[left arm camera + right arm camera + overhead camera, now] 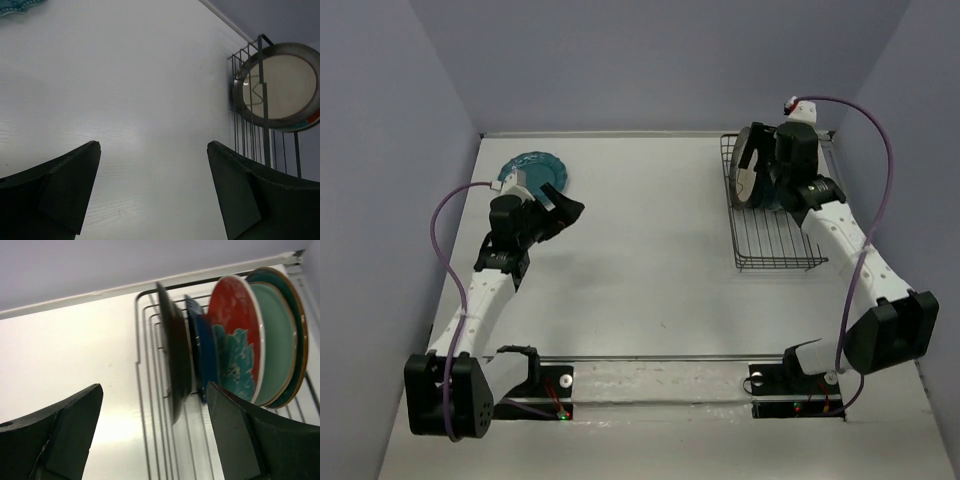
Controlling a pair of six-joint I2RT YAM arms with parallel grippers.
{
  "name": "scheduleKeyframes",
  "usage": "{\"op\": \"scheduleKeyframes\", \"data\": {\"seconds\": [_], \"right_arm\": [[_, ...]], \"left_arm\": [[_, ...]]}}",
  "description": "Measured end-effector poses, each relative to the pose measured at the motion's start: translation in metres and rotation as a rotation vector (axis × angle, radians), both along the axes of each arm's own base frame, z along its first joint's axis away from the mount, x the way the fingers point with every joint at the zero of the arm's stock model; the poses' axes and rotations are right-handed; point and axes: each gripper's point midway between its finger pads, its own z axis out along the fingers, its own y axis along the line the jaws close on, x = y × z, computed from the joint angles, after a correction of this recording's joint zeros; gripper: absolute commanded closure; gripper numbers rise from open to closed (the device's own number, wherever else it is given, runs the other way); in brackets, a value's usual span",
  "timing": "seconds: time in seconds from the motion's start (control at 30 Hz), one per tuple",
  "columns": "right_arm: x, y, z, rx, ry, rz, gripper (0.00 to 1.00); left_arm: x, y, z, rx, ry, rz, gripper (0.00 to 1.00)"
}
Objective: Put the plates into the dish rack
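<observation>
The scalloped teal plate (532, 168) lies flat on the table at the far left; its edge shows in the left wrist view (20, 6). My left gripper (570, 206) (152, 145) is open and empty just right of it, above the table. The black wire dish rack (775, 235) (150, 390) holds several upright plates: cream with brown rim (280, 85) seen edge-on (174, 355), navy (202, 350), red-and-teal floral (235, 335), pale mint (272, 340), dark teal (297, 325). My right gripper (760, 152) (154, 386) is open over the rack's far end, its fingers above the plates, not gripping.
The rack's near half (778, 250) holds no plates. Grey walls close in the table on the left, back and right. The arm bases stand on a rail (660, 358) at the near edge.
</observation>
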Motion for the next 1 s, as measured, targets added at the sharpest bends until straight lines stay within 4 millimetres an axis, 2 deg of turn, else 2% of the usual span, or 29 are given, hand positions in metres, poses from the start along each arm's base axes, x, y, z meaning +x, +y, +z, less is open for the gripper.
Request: {"op": "scheduleKeyframes", "data": {"seconds": [0.07,0.17,0.27,0.43,0.53,0.67,0.8,0.87,1.0], "right_arm": [[-0.018,0.014,0.014,0.082,-0.041,0.077,0.11],[-0.045,0.03,0.024,0.176,-0.086,0.176,0.11],[-0.073,0.051,0.021,0.262,-0.101,0.283,0.11],[-0.108,0.082,0.006,0.345,-0.085,0.422,0.11],[-0.123,0.099,-0.004,0.382,-0.061,0.494,0.11],[-0.132,0.109,-0.014,0.4,-0.036,0.542,0.11],[-0.136,0.114,-0.018,0.41,-0.024,0.569,0.11],[-0.138,0.116,-0.016,0.416,-0.026,0.58,0.11],[-0.14,0.118,-0.012,0.429,-0.051,0.6,0.11]], "left_arm": [[0.014,0.009,-0.009,-0.037,0.028,0.065,0.01],[0.032,0.029,-0.024,-0.081,0.069,0.179,0.01],[0.052,0.063,-0.05,-0.11,0.121,0.326,0.02],[0.07,0.119,-0.1,-0.14,0.232,0.525,0.05],[0.08,0.142,-0.116,-0.156,0.26,0.591,0.06],[0.1,0.159,-0.127,-0.194,0.26,0.63,0.07],[0.117,0.164,-0.144,-0.234,0.274,0.65,0.08],[0.13,0.165,-0.142,-0.258,0.247,0.652,0.1],[0.152,0.169,-0.141,-0.312,0.197,0.661,0.2]]}}
